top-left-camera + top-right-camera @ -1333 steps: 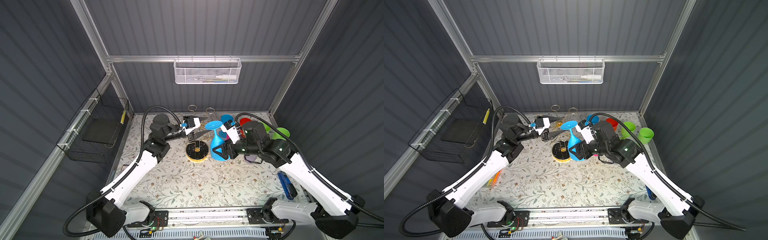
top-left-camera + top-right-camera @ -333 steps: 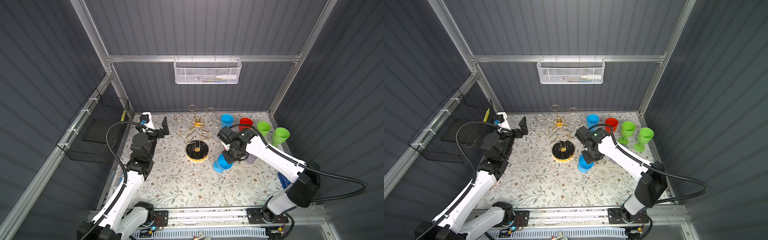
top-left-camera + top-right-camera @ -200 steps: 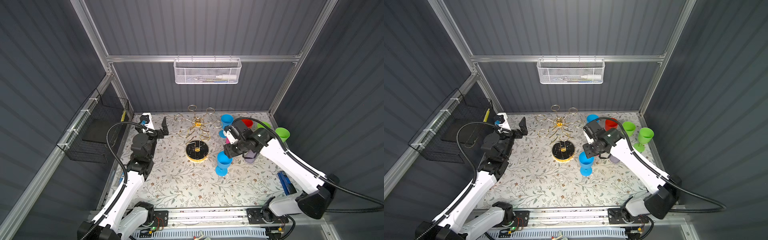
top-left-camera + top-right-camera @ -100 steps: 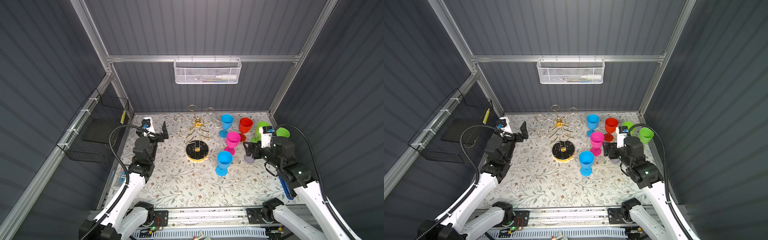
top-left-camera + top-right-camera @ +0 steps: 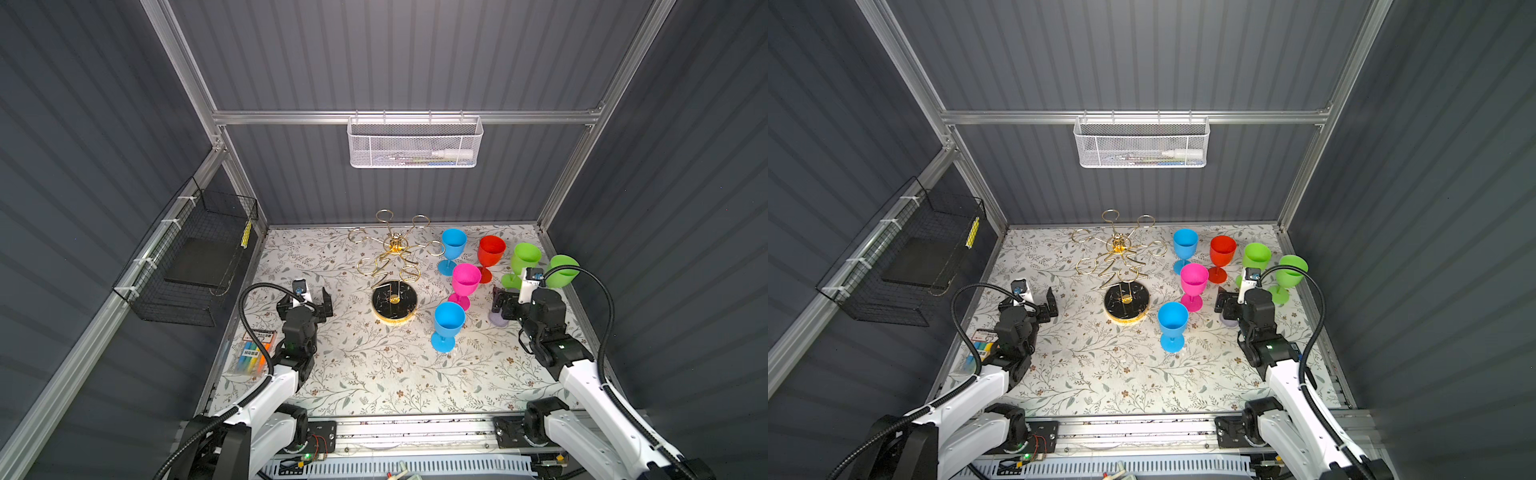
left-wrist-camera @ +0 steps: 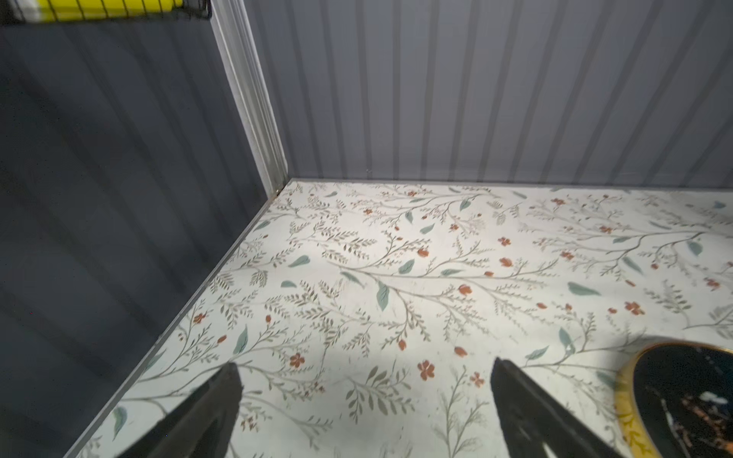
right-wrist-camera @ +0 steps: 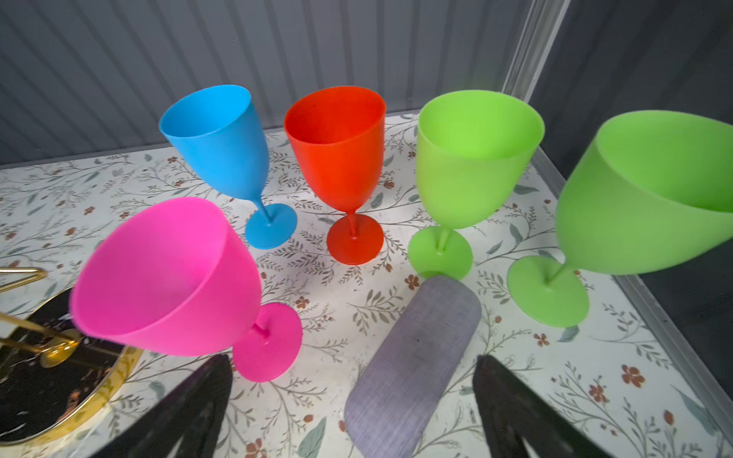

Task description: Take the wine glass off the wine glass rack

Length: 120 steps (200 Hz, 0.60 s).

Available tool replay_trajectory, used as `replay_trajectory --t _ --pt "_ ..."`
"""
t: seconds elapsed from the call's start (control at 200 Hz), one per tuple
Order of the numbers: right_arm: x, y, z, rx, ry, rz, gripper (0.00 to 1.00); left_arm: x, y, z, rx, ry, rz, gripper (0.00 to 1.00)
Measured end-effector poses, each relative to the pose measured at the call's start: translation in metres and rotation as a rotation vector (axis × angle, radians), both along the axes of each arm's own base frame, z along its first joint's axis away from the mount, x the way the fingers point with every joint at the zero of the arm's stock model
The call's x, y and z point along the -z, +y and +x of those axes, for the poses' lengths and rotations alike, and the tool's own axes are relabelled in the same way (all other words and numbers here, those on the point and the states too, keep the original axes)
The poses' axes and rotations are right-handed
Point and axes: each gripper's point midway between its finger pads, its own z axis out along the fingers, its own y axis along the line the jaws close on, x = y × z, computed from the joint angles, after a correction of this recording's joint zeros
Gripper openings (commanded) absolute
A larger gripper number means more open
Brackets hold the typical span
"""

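Observation:
The gold wire wine glass rack [image 5: 394, 257] stands mid-table on its black round base [image 5: 395, 303], and nothing hangs from its loops. Several coloured wine glasses stand upright on the table to its right. The nearest is a blue wine glass [image 5: 448, 323], behind it a pink one [image 5: 465, 280], then blue, red and two green ones along the back. My right gripper [image 7: 353, 359] is open and empty, high over a grey case [image 7: 412, 365], well right of the blue glass. My left gripper [image 6: 367, 366] is open and empty, left of the rack base [image 6: 682, 400].
A pack of markers [image 5: 253, 353] lies at the table's left edge. A black wire basket [image 5: 195, 266] hangs on the left wall and a white mesh basket [image 5: 415, 143] on the back wall. The green glasses [image 5: 561, 266] stand close to the right wall.
My right gripper let go of the front blue glass, which now stands alone, opened wide and drew back to the right. The left arm pulled back a long way.

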Motion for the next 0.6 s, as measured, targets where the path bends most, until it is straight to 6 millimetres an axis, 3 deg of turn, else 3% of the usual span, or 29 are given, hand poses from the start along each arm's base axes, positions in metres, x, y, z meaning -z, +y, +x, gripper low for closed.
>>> replay_trajectory --t 0.385,0.6 --pt "0.039 -0.025 0.02 0.056 -0.075 -0.068 0.99 0.062 0.022 -0.008 -0.065 0.094 0.004 1.0" --pt "0.058 -0.04 0.03 0.09 -0.109 -0.078 0.99 0.063 0.017 0.0 -0.044 0.068 0.006 1.0"
